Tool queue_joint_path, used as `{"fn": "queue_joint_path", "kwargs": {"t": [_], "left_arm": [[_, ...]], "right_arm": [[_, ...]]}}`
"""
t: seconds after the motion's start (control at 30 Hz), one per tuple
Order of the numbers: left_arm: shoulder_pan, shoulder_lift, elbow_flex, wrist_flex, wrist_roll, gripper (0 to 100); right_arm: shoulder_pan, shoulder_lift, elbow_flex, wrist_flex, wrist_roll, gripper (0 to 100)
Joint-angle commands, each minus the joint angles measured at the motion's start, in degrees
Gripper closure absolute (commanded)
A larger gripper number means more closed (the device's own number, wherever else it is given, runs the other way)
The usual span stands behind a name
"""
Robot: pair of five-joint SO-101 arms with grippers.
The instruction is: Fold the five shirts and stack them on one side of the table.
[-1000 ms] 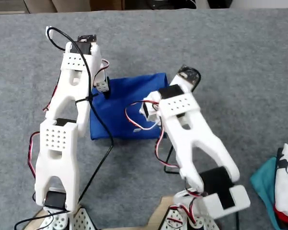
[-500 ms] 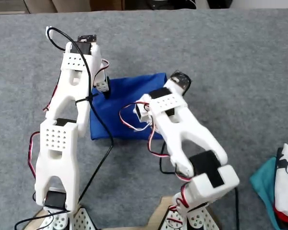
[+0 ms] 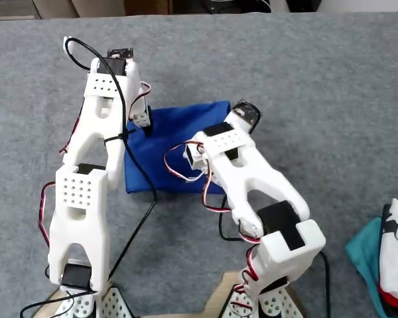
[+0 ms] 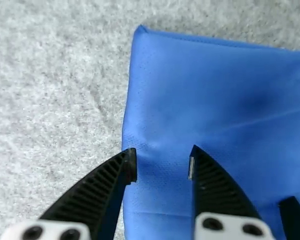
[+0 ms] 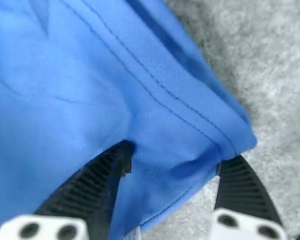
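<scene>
Blue shirt: folded into a rectangle and laid flat on the table, between the two arms
Left gripper: held low at the shirt's left edge; the fingers are spread, one tip at the very edge of the fabric, the other over the blue cloth, and nothing is pinched
Right gripper: set at a hemmed corner on the shirt's right side; the fingers are spread wide, one over the blue fabric, the other over the grey surface, with the corner lying between them
Other shirts: piled at the table's right edge, well apart from the blue one; teal, white and red cloth can be made out
Table: covered in grey felt-like fabric
</scene>
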Motion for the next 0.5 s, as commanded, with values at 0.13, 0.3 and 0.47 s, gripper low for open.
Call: {"fn": "queue_joint_path", "kwargs": {"t": [0.13, 0.3, 0.47], "left_arm": [[-1.7, -2.5, -2.7, 0.5, -0.7, 81], [-1.6, -2.5, -2.7, 0.5, -0.7, 81], [-1.7, -2.5, -2.7, 0.5, -0.7, 81]], "right_arm": [[5.6, 2.2, 0.7, 1.2, 0.1, 78.2], [7.4, 2.2, 0.0, 1.1, 1.8, 98.1], [9.7, 2.2, -0.4, 1.4, 1.8, 99.4]]}}
